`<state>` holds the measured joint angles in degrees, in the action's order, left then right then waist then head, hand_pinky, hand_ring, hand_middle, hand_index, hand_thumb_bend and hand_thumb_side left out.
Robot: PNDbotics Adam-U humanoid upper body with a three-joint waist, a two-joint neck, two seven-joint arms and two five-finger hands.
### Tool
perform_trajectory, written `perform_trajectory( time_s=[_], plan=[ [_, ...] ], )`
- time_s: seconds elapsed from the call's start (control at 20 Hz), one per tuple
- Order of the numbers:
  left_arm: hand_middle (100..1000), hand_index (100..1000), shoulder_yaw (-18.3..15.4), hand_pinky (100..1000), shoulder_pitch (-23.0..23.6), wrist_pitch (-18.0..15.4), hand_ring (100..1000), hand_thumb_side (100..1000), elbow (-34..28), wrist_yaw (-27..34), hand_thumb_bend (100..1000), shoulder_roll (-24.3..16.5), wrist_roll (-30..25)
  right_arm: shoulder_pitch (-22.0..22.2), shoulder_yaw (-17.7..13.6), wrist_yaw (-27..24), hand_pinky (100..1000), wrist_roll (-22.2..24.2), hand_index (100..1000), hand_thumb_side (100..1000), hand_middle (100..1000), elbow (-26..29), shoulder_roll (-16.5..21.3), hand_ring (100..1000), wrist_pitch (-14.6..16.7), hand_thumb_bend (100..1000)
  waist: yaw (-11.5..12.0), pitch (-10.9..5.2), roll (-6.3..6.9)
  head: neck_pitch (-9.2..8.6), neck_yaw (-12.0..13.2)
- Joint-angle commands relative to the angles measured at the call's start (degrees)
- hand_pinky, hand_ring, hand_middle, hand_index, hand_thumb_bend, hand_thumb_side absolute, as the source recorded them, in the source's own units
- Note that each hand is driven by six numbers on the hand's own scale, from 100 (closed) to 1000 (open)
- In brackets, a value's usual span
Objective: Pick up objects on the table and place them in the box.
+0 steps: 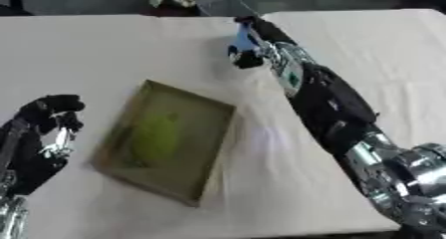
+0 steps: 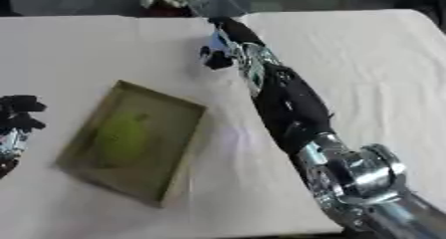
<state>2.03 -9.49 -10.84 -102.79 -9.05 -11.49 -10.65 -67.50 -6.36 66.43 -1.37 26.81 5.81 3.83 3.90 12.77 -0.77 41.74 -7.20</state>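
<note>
White cloth covers the table (image 1: 104, 44). Nearest, at the lower left edge, the robot's black left hand (image 1: 48, 116) rests idle, fingers curled and holding nothing. Just to the right of that hand lies a shallow rectangular olive-brown box (image 1: 209, 148), set askew; inside it lies a yellow-green, pear-like object (image 1: 157, 138). Beyond the box, the right arm reaches from the lower right corner to the far side of the table. Its black right hand (image 1: 248, 46) is closed around a small blue object (image 1: 244, 38), too blurred to identify.
</note>
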Motion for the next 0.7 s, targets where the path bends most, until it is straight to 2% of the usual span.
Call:
perform_trajectory(
  time_s=[0.05, 0.25, 0.4, 0.55, 0.7],
  plan=[
    [631, 763, 0.02, 604, -0.32, -0.03, 741, 488, -0.79, 0.30, 100, -0.62, -0.05, -0.90, -0.47, 0.90, 1000, -2.90, 1000, 218, 940, 0.34, 1.68, 1000, -0.39, 100, -0.02, -0.87, 0.14, -0.52, -0.20],
    [630, 763, 0.03, 604, -0.27, 0.00, 741, 488, -0.77, 0.28, 100, -0.60, -0.07, -0.96, -0.33, 1.55, 1000, -4.40, 1000, 202, 944, 0.01, 1.79, 1000, -0.68, 100, -0.04, -0.90, 0.05, -0.51, -0.35],
    [630, 763, -0.01, 604, -0.23, 0.00, 741, 488, -0.78, 0.28, 100, -0.61, -0.03, -0.89, -0.05, 2.54, 976, -3.29, 1000, 211, 939, -0.99, 1.87, 991, -1.77, 100, -0.04, -0.92, 0.03, -0.51, -0.47],
    [630, 763, -0.03, 604, -0.20, 0.02, 741, 489, -0.77, 0.28, 100, -0.62, 0.00, -0.85, 0.17, 3.80, 861, -1.46, 1000, 218, 898, -1.36, 1.93, 853, -2.44, 100, -0.11, -0.97, 0.01, -0.49, -0.53],
    [630, 763, -0.02, 604, -0.20, 0.02, 741, 489, -0.76, 0.30, 100, -0.60, -0.02, -0.79, 0.22, 5.33, 737, -1.99, 955, 210, 768, -0.65, 1.87, 671, -2.74, 100, -0.17, -0.99, 0.02, -0.47, -0.62]
  ],
)
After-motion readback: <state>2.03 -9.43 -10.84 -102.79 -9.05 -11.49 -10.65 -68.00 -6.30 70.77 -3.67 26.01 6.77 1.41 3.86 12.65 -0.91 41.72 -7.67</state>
